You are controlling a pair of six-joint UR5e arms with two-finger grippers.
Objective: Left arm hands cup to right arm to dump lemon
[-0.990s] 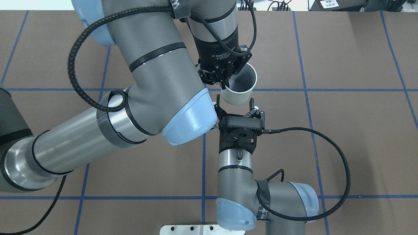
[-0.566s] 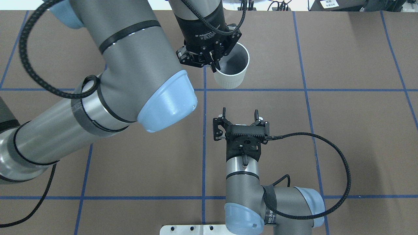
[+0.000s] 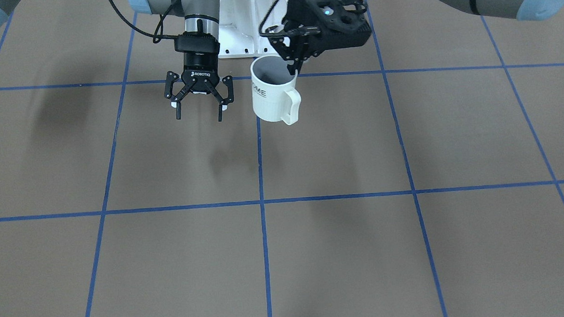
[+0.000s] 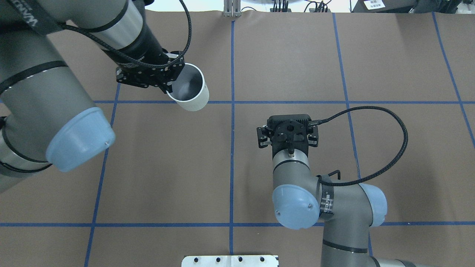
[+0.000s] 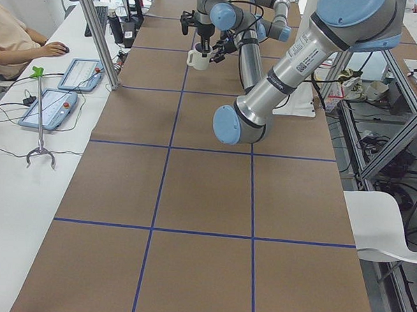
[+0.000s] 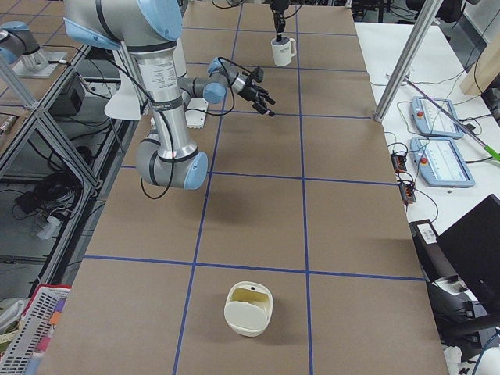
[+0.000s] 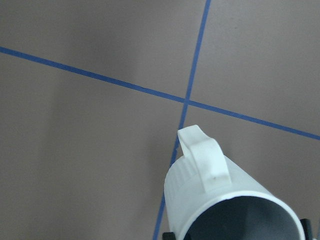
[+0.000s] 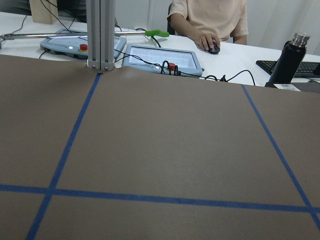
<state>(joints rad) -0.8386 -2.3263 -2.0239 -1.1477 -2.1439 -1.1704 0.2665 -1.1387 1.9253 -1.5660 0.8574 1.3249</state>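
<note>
Cup (image 3: 271, 100) is held upright above the counter (image 3: 338, 147) by its rim in the clamped left tool (image 3: 293, 68); the right tool (image 3: 199, 115), spread wide and empty, is found apart on the side opposite the handle (image 3: 290, 106).

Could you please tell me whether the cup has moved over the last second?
Yes. In the overhead view the cup, held by the left gripper, has crossed from the right of the central blue line to its left.
</note>
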